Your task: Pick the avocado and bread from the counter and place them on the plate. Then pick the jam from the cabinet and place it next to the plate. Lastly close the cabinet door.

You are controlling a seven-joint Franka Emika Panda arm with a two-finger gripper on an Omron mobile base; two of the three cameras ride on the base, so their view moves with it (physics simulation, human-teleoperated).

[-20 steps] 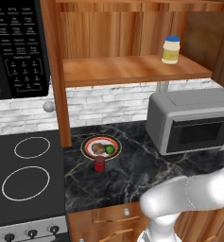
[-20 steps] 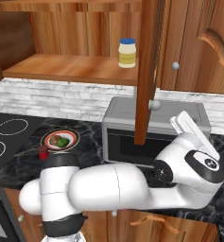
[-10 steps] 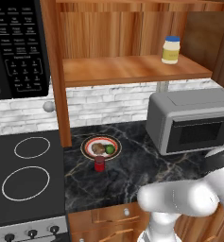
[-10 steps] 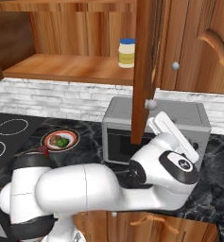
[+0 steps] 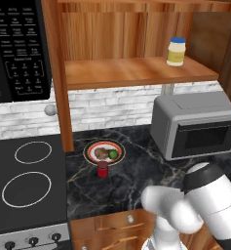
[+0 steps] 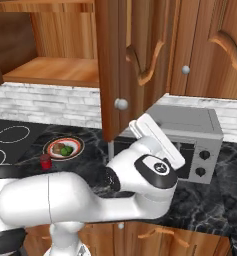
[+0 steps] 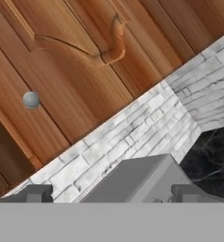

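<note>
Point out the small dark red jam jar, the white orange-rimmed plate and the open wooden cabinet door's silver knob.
Small dark red jam jar (image 5: 103, 169), left base view: jar's side.
White orange-rimmed plate (image 5: 92, 152), left base view: bare left rim.
Round silver door knob (image 6: 121, 104), right base view: knob's centre.

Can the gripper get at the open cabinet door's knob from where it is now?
Probably yes. The gripper is open and empty, raised near the cabinet door, whose knob hangs clear above the microwave, with nothing between them.

grained brown wood cabinet (image 5: 131, 73), veined black marble counter (image 5: 131, 180), matt grey metal microwave (image 5: 197, 124).
</note>
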